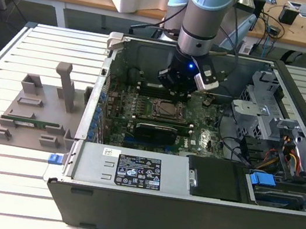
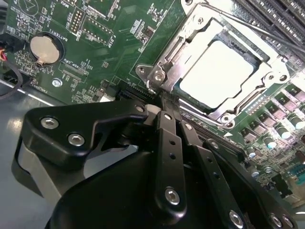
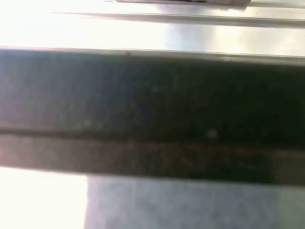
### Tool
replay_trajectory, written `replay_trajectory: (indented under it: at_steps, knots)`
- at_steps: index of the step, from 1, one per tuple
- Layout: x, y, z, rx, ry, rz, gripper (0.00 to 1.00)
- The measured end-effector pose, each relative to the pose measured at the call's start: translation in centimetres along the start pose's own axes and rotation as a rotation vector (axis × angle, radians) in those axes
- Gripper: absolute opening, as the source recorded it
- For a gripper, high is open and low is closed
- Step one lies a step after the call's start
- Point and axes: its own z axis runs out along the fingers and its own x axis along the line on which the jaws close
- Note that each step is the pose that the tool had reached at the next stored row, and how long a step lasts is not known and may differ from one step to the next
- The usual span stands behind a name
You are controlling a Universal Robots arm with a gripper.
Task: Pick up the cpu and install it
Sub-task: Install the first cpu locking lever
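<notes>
Open computer case (image 1: 194, 217) lay on the slatted worktop (image 1: 4, 183). The gripper (image 1: 177, 82) hung inside it, low over the motherboard (image 2: 95, 52). The cpu (image 2: 217, 74) sat flat in its socket (image 2: 162, 71), metal frame around it. Jaws clenched together, grasping nothing, just beside the socket corner.

A slatted, pale metal table (image 1: 21, 186) carries an open computer case (image 1: 184, 209) lying on its side toward the exterior view's right. Left of it sits a grey fixture tray (image 1: 34, 114), seemingly holding a thin green strip (image 1: 31, 124).
</notes>
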Motion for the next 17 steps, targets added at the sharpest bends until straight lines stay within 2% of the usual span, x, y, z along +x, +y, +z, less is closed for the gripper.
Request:
replay_trajectory:
  at_steps: [1,2,3,4,7,8,11,12,13,15,17]
  knots:
    - [0.02,0.04,-0.64,0.011,-0.0002,0.0,0.11]
    - [0.02,0.08,-1.03,0.0259,-0.0006,0.001,0.11]
    - [0.03,0.06,-1.2,0.0439,0.0001,0.001,0.11]
    - [0.04,0.0,-1.27,0.074,0.0014,0.002,0.11]
    - [0.05,-0.36,-1.31,0.1255,0.0038,0.003,0.11]
    - [0.08,-0.75,-1.34,0.1296,0.0039,0.003,0.11]
    - [0.13,-1.63,-1.41,0.1297,0.0038,0.003,0.11]
    - [0.16,-1.95,-1.45,0.1219,0.0034,0.003,0.11]
    - [0.17,-2.03,-1.59,0.1049,0.0026,0.002,0.11]
    - [0.18,-2.03,-1.86,0.097,0.0016,0.002,0.11]
    - [0.2,-2.0,-2.43,0.0937,0.0003,0.002,0.11]
